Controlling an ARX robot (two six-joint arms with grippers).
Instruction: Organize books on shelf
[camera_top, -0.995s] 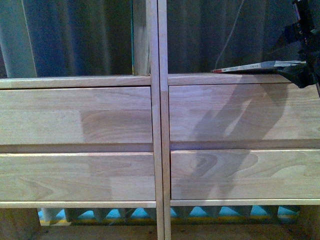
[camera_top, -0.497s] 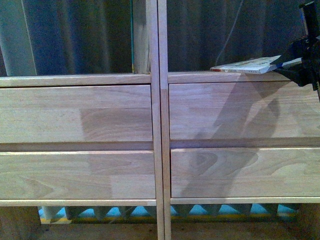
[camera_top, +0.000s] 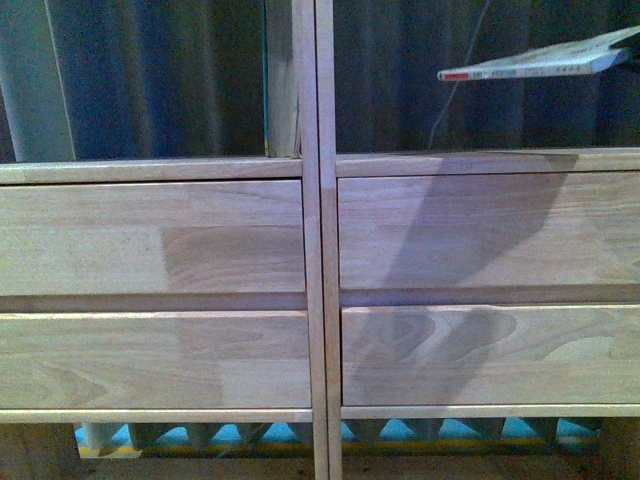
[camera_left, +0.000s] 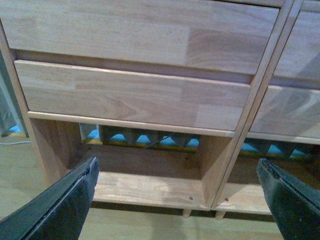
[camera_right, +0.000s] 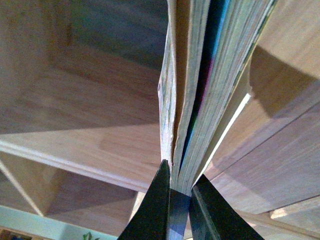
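Observation:
The shelf is a light wood bookcase with two columns and wide drawer fronts. A thin white book with a red mark on its spine hangs nearly flat in the air inside the upper right compartment, above the ledge. My right gripper is shut on the book, pinching its edge between the dark fingers; only its fingertips show at the right edge of the front view. My left gripper is open and empty, low before the shelf's bottom compartment.
Dark curtains hang behind the backless upper compartments. The center posts divide the columns. Blue and grey shapes show under the lower drawers. The wood floor lies below the shelf.
The book has risen from the right compartment's ledge and now hangs well above it. The right gripper has mostly gone out of the front view, its fingertips still at the right edge.

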